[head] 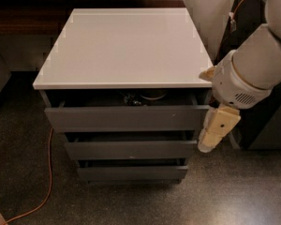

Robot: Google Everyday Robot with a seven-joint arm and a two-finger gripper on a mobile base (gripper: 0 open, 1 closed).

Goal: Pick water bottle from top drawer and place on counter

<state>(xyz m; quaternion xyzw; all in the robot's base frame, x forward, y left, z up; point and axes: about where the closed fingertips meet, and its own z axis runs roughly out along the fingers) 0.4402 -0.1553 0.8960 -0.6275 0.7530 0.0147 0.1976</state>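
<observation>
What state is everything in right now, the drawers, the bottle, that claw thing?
top drawer: pulled partly open.
water bottle: inside the top drawer, mostly hidden.
bowl: inside the top drawer, beside the bottle.
middle drawer: appears partly open.
bottom drawer: appears partly open.
counter: no bottle on it yet.
gripper: hanging by the top drawer's right end, pointing down.

My gripper (208, 139) hangs just beside the right end of the partly open top drawer (126, 118), below the counter (124, 46).
</observation>
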